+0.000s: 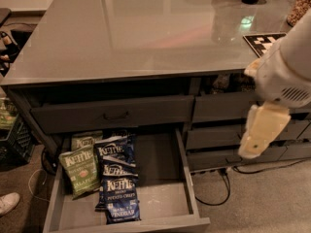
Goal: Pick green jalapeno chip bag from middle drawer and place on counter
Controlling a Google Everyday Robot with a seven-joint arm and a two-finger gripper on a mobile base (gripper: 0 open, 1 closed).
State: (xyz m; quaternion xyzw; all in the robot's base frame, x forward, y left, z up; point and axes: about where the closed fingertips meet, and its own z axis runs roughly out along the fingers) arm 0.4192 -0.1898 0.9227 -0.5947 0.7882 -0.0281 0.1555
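Down at floor level the wide drawer [163, 193] stands pulled right out, which is why its load shows from above. The bags lie flat on its pale floor, crowded into the left half, and the right half is bare.

The green chip bag [79, 171] lies furthest left, face up, close along the left wall, with its right edge meeting the blue bags [120, 198]. Nothing sits on top of it, so I'd judge it can be lifted without disturbing the rest. A duller green bag [86, 141] pokes out from behind it, partly covered.

I count two green bags and, as best I can tell, three blue ones overlapping in a column, five in all.

Above, one wide shut drawer [116, 114] sits under the glossy desk [146, 38], whose broad front would suit setting the bag down. One checkered marker [265, 41] lies near its right side.

The pincer [260, 130] hangs at the right, below the desk's edge, before a stack of shut drawers [218, 140]. It is well apart from the bag and holds nothing. It is open.
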